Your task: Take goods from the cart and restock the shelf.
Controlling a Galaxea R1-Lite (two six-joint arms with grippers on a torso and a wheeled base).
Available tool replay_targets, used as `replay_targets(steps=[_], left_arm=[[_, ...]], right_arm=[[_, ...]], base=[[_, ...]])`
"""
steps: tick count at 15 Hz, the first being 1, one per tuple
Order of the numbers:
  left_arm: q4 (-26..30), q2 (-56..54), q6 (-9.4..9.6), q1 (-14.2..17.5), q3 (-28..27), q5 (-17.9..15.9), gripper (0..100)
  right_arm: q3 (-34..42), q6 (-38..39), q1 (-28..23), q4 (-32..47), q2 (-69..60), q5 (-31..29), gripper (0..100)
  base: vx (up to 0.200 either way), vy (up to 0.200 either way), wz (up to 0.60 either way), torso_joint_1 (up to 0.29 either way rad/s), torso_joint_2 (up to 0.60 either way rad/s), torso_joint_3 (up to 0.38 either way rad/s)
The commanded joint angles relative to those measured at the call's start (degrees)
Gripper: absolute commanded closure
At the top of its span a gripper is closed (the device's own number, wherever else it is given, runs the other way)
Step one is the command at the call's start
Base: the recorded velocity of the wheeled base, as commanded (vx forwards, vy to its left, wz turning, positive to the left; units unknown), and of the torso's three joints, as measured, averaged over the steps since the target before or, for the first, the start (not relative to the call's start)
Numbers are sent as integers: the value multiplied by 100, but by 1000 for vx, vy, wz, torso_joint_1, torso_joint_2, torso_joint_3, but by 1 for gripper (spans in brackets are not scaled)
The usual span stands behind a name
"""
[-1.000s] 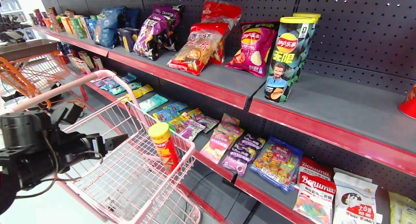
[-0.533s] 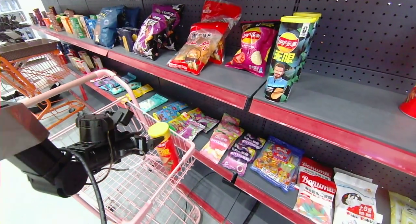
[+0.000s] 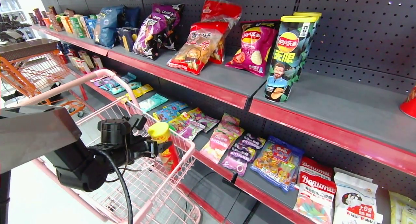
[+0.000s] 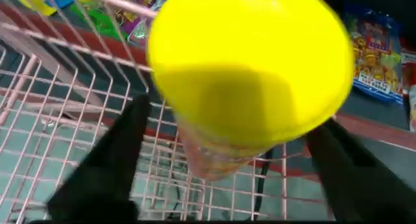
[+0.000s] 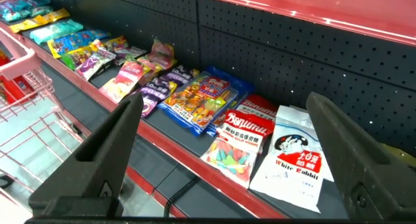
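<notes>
A red chip can with a yellow lid (image 3: 163,145) stands upright in the far corner of the pink wire cart (image 3: 182,140). My left gripper (image 3: 161,146) is level with the can's upper part and open. In the left wrist view the yellow lid (image 4: 250,62) sits between the two dark fingers (image 4: 107,169), with gaps on both sides. My right gripper (image 5: 224,185) is open and holds nothing, hanging in front of the lower shelf's snack bags (image 5: 207,97). The upper shelf (image 3: 328,104) has bare grey board to the right of two tall green chip cans (image 3: 286,56).
Chip bags (image 3: 198,45) and boxes line the upper shelf to the left. Candy packets (image 3: 227,141) cover the lower shelf. An orange cart (image 3: 31,66) stands at the far left. A red object (image 3: 409,104) sits at the upper shelf's right edge.
My left arm has swung right across the cart, and its open gripper has come down around the red can. The can has not moved.
</notes>
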Motion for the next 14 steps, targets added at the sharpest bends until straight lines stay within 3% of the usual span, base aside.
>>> replay_targets(steps=[1,7,8,10,11,12,14], left_arm=[[-125,69,-9,-76,46,11,100],[42,-810,-26,179,424,11,100],[526,-1408,-44,249,521,-24,100],[2354,-3095,-149,452,407,-173,100],[2986,-3711,-237,513,240,-261,100],[4129,-4748,-386,601,-147,-331,100],[5263,-6048,-457,619,-481,-349,100]], right_arm=[[0,-1,1,-1,6,-6,0],[0,7,-8,-1,6,3,0],[0,7,1,-1,6,3,0],[0,7,1,-1,6,3,0],[0,7,1,-1,6,3,0],[0,7,1,-1,6,3,0],[0,16,-8,-1,6,3,0]], base=[[0,0,0,0,0,0],[0,0,0,0,0,0],[0,0,0,0,0,0],[0,0,0,0,0,0],[0,0,0,0,0,0],[0,0,0,0,0,0],[0,0,0,0,0,0]])
